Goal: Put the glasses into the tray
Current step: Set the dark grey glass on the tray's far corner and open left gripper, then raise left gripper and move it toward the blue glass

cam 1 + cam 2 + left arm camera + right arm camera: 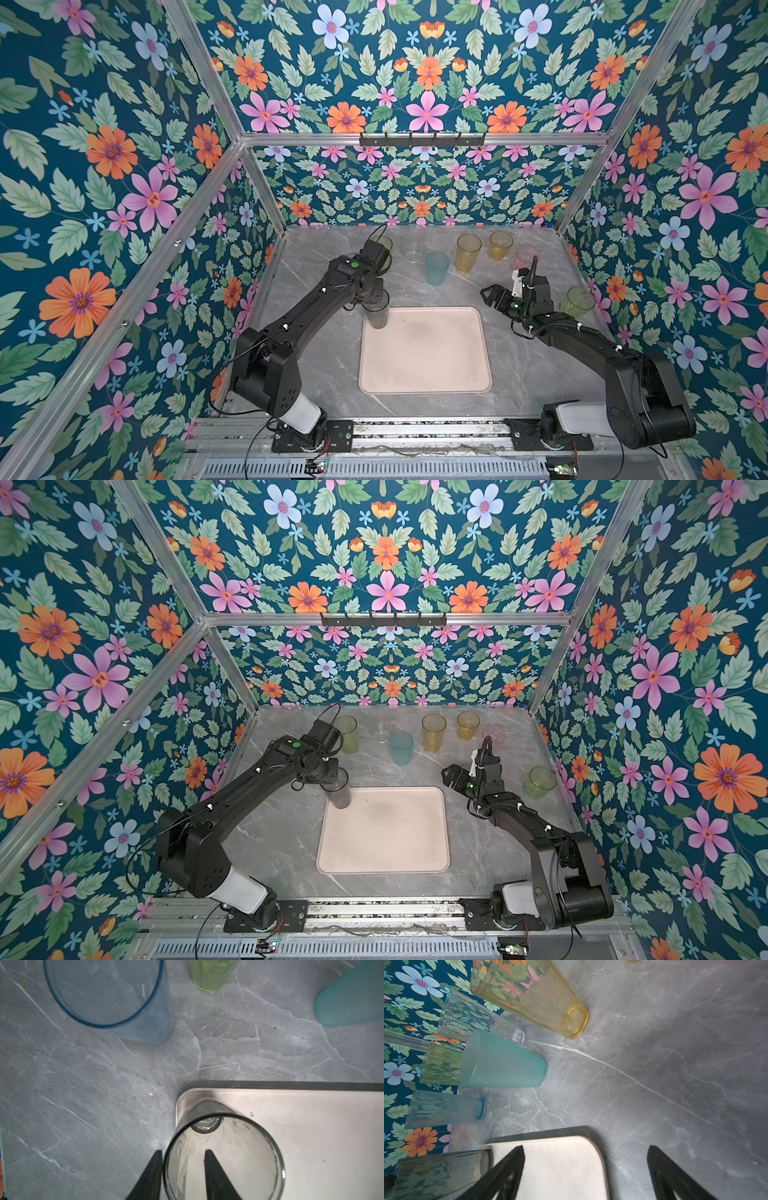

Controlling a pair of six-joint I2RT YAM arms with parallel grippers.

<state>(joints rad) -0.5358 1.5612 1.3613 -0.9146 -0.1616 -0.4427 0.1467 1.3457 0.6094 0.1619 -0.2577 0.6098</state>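
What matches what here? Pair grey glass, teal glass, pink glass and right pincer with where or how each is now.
1 grey glass
2 teal glass
3 pink glass
4 right pincer

A open, holding nothing
B standing in the tray's far left corner
C on the table, between tray and back row
D rightmost in the back row

Pairs: 1-B, 2-C, 3-D, 4-A

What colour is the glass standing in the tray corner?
Smoky grey glass; left wrist view shows it best.
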